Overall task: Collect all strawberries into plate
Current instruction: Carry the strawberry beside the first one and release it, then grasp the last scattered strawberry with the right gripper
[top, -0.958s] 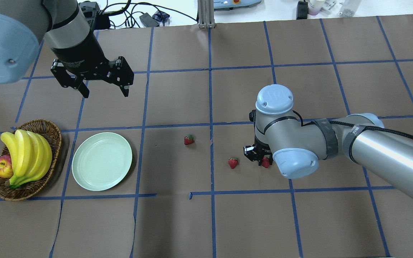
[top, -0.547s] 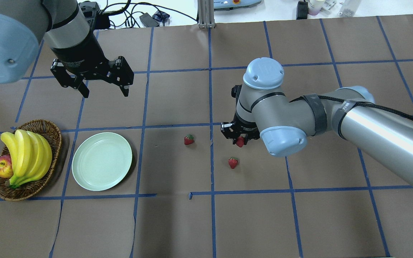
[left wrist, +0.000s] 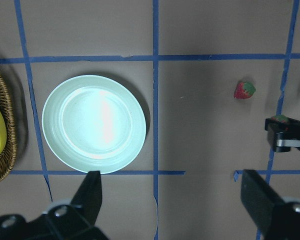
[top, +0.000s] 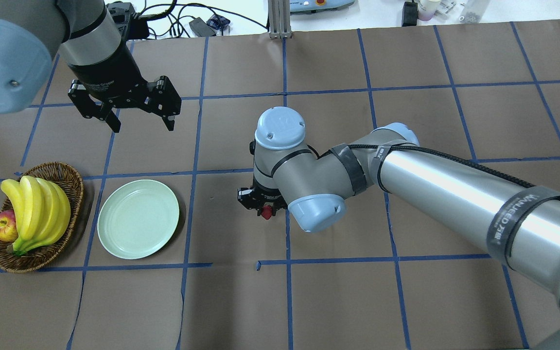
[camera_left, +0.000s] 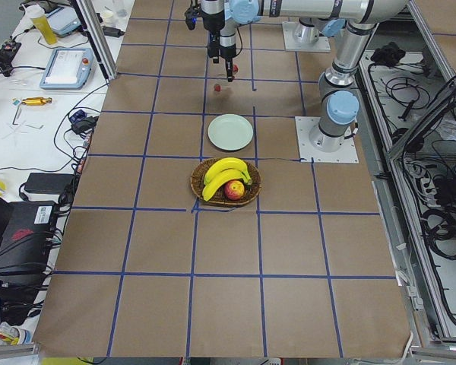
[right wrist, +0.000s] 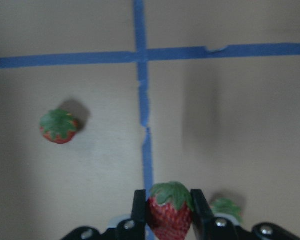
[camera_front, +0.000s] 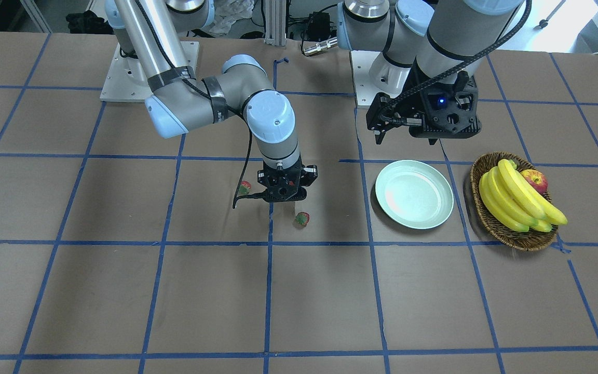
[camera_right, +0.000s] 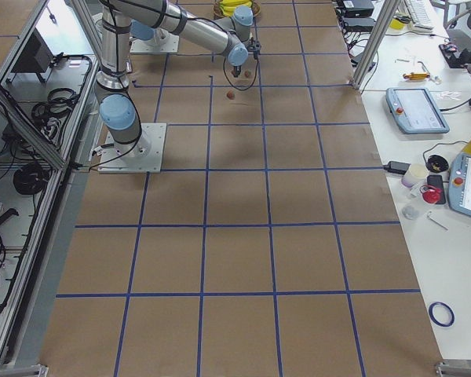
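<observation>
Plate (top: pixel 138 218): empty, mid-table, toward the right end from the fruit.
Left gripper (top: pixel 143 127): jaws spread, empty, high near the plate.
Right gripper (right wrist: pixel 169 207): clamped on held strawberry (top: pixel 266 212), pinched between both fingers, cap outward, lifted.
Loose strawberries (camera_front: pixel 302 218) (camera_front: pixel 245 187): on the table nearby.
Handling: carry level; release low over plate centre.

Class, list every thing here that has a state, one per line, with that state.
right gripper: shut on held strawberry
left gripper: open, empty
plate: empty
loose strawberries: lying outside the plate
basket: holds bananas and apple
</observation>
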